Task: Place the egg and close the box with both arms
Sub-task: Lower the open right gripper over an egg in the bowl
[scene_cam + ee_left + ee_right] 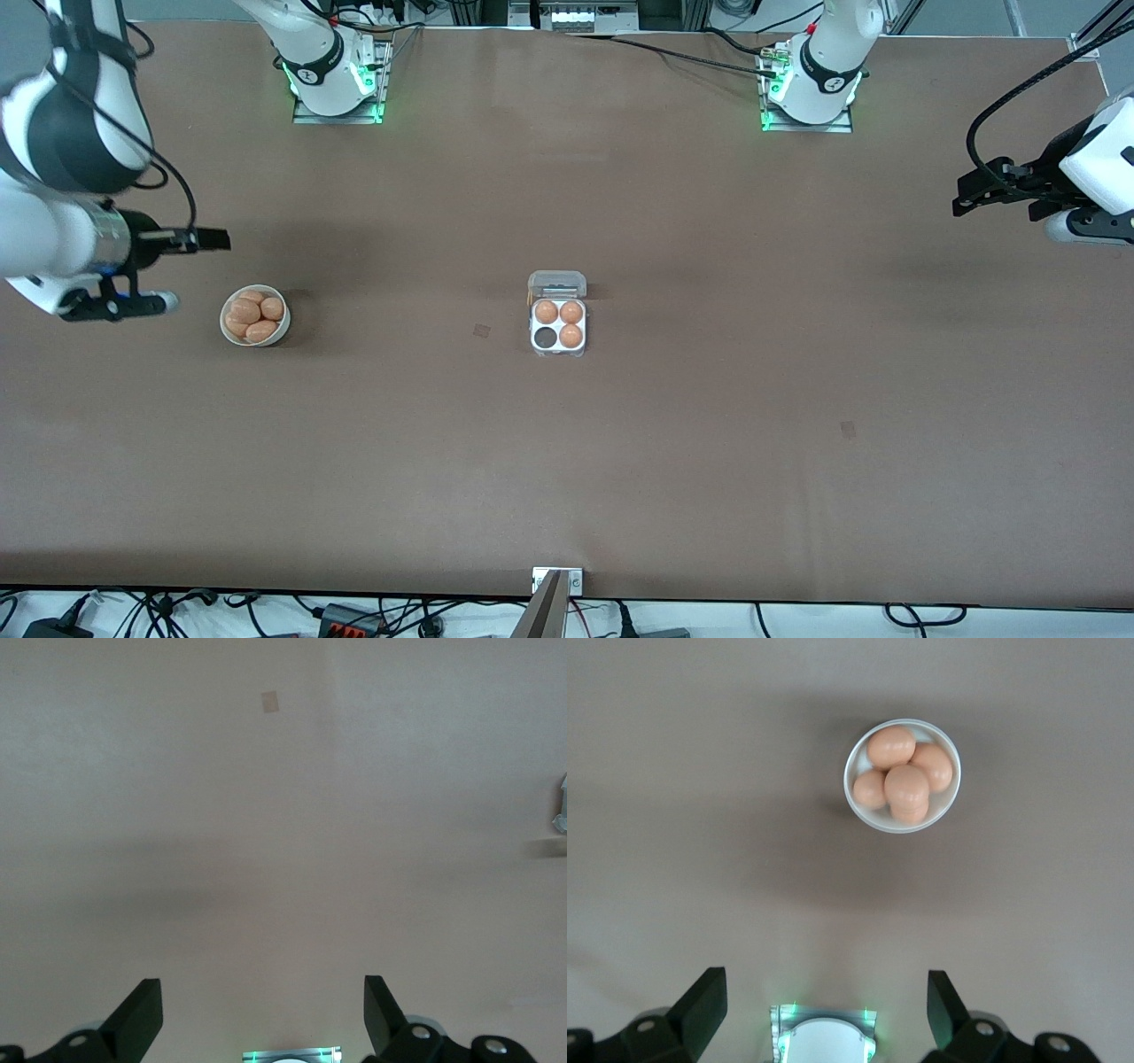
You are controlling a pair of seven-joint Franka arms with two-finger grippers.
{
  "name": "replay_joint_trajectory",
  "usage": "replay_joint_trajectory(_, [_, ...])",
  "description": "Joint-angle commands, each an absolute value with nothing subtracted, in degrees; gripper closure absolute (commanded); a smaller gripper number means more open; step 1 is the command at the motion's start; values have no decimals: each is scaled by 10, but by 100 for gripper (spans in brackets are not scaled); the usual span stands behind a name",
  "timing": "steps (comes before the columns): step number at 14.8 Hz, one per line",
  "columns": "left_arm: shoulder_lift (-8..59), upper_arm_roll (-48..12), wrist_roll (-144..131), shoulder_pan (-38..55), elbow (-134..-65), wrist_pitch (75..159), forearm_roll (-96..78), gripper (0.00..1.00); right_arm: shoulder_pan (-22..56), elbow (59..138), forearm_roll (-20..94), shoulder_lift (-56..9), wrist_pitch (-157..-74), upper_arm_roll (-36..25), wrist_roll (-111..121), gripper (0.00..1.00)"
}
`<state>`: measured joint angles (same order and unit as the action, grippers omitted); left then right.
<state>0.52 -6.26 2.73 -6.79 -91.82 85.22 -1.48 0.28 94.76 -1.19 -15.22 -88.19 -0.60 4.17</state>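
The box (558, 351) sits mid-table with its clear lid (556, 284) hinged open. It holds three orange-brown eggs (571, 312), and one cell (545, 338) is empty. A round white bowl (224, 321) with several more eggs (246, 311) stands toward the right arm's end. My right gripper (186, 270) is open and empty in the air beside the bowl. The right wrist view shows the bowl (902, 827) and its eggs (906, 784) ahead of the open gripper (824, 974). My left gripper (964, 195) is open and empty over bare table at the left arm's end (262, 983).
The brown table has small darker marks (849, 430) (481, 330); one shows in the left wrist view (269, 701). A sliver of clear plastic (562, 806) shows at that view's edge. The arm bases (337, 89) (808, 93) glow green. A metal bracket (556, 580) sits at the table's near edge.
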Motion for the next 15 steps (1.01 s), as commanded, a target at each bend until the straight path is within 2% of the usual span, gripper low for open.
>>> replay_joint_trajectory(1, [18, -63, 30, -70, -898, 839, -21, 0, -23, 1021, -17, -133, -967, -5, 40, 0])
replay_joint_trajectory(6, [18, -60, 31, -71, -898, 838, -20, 0, -56, 1153, -17, -128, -1176, -4, 40, 0])
replay_joint_trajectory(15, [19, -63, 30, -70, -890, 825, -22, 0, -74, 1269, -11, -145, -1389, -4, 38, 0])
